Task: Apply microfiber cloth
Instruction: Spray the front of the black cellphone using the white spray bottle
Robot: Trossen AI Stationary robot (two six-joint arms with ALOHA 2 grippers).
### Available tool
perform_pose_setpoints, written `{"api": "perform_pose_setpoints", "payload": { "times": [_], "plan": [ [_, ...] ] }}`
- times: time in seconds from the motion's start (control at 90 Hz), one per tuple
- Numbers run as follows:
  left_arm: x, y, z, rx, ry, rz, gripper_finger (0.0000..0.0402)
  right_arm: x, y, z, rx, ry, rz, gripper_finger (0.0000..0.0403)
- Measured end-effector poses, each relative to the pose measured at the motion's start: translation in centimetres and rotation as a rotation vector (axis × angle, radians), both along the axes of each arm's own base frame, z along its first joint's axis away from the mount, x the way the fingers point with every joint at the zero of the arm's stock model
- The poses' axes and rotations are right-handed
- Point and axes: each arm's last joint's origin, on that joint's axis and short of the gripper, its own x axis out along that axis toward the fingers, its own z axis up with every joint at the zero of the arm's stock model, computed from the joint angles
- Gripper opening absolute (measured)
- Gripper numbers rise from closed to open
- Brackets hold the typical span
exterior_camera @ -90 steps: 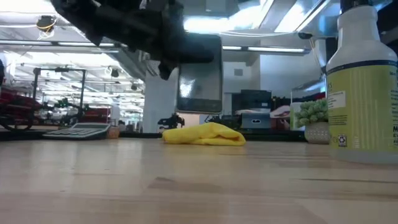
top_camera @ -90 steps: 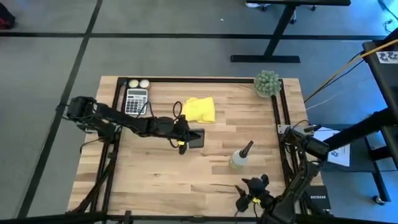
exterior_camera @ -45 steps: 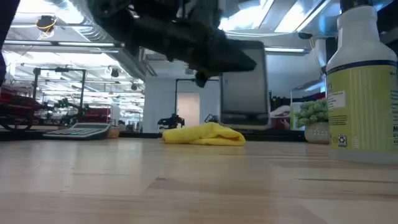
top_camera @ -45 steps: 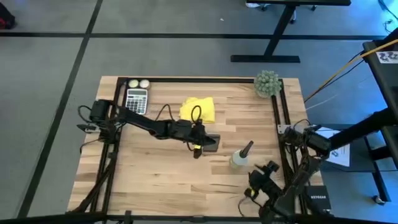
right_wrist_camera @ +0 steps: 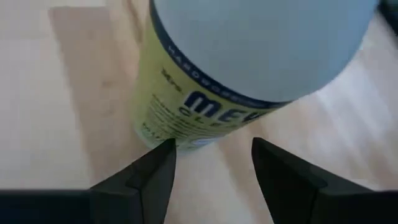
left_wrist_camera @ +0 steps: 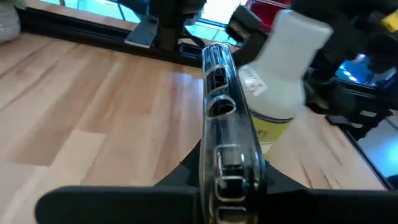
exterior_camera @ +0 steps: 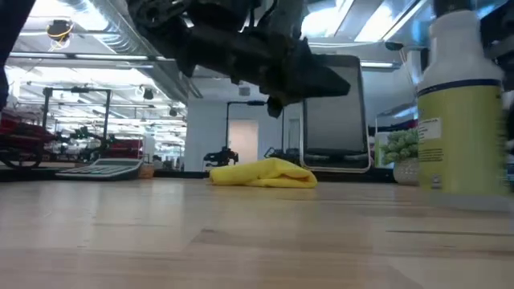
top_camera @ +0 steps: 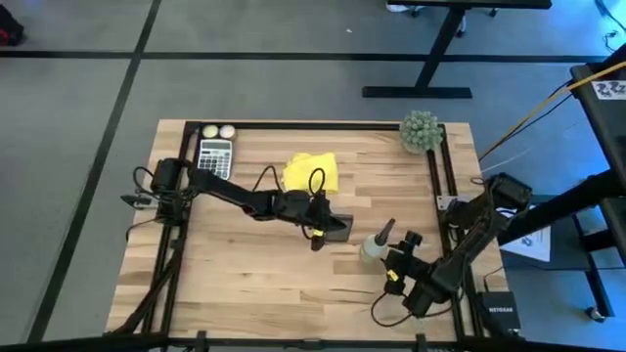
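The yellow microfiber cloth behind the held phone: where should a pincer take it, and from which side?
Judging from its pose, pinch the raised fold along the top of the crumpled yellow microfiber cloth, coming straight down from above. It lies low and flat on the wooden table, humped at the middle in the low view, so a side approach would likely only push it.

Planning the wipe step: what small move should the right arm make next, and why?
Probably ease forward and close: the right gripper has open fingers just short of the spray bottle, while the left gripper holds the smartphone upright beside it; the microfiber cloth lies untouched.
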Motion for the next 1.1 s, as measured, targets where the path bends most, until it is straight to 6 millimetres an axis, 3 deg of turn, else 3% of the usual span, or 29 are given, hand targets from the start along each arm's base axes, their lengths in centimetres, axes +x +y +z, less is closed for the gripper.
{"api": "perform_pose_setpoints", "payload": {
  "times": [0.444,0.6,0.722,0.878,1.1],
  "plan": [
    [-0.4,-3.3,-0.1,-0.055,0.021,-0.043,0.0017,3.6,-1.0,-0.1,-0.156,0.048,0.240,0.0195],
    [-0.7,-3.7,-0.4,-0.022,0.056,0.022,0.0017,3.2,-1.6,0.3,-0.129,0.143,0.253,0.0195],
    [-1.1,-3.4,0.6,-0.013,0.065,0.069,0.0017,2.2,-2.0,2.0,-0.044,0.154,0.233,0.0195],
    [-1.5,-3.2,1.7,-0.004,0.053,0.103,0.0017,0.8,-2.8,5.5,0.056,0.025,0.209,0.0195],
    [-1.6,-3.1,1.9,-0.006,0.051,0.104,0.0017,-1.8,-5.6,8.8,0.211,-0.150,0.154,0.0202]
  ]
}}
